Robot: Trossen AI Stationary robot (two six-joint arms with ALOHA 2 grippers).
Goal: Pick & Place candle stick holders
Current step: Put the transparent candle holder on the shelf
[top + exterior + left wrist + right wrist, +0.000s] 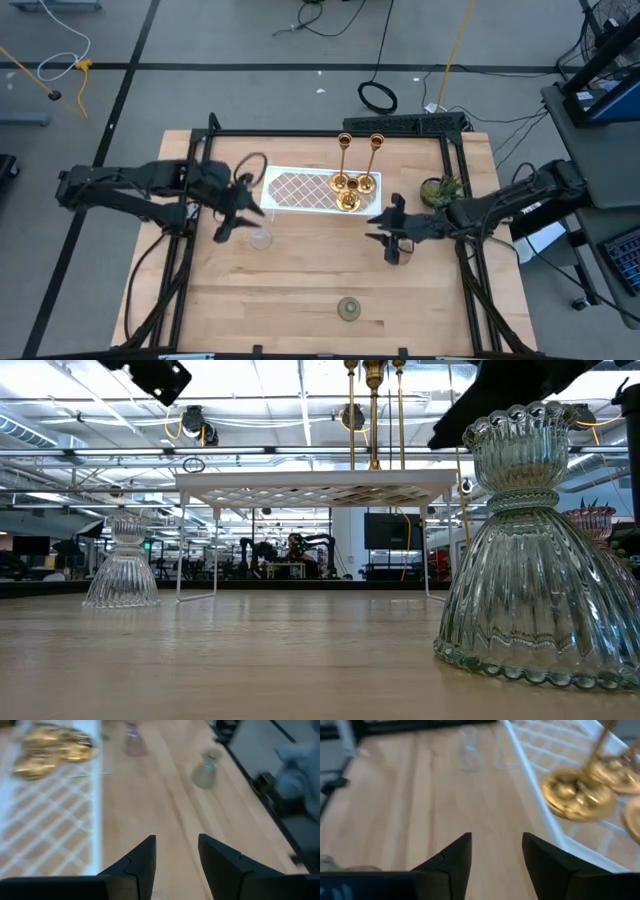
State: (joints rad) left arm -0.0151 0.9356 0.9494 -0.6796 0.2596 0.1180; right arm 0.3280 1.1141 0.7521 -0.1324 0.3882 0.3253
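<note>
Ribbed clear glass candle stick holder (pixel 261 238) stands just beyond the left gripper's (pixel 232 222) parted, empty fingers; brittle, slick, best pinched at its waist. Right gripper (pixel 385 229) likewise open, empty.

Bright overhead ceiling lights are flooding the low view, glaring through the ribbed green glass candle holder (pixel 535 540) looming large near the lens. Both wrist views are smearing with motion blur: the shiny gold brass holders (pixel 577 792) ahead of the right gripper (pixel 496 851) are looking soft, as is the white lattice tray (pixel 45 825) beside the left gripper (pixel 176 851). The high view is evenly lit, with the arms casting only faint shadows on the wooden table (pixel 300 285).
</note>
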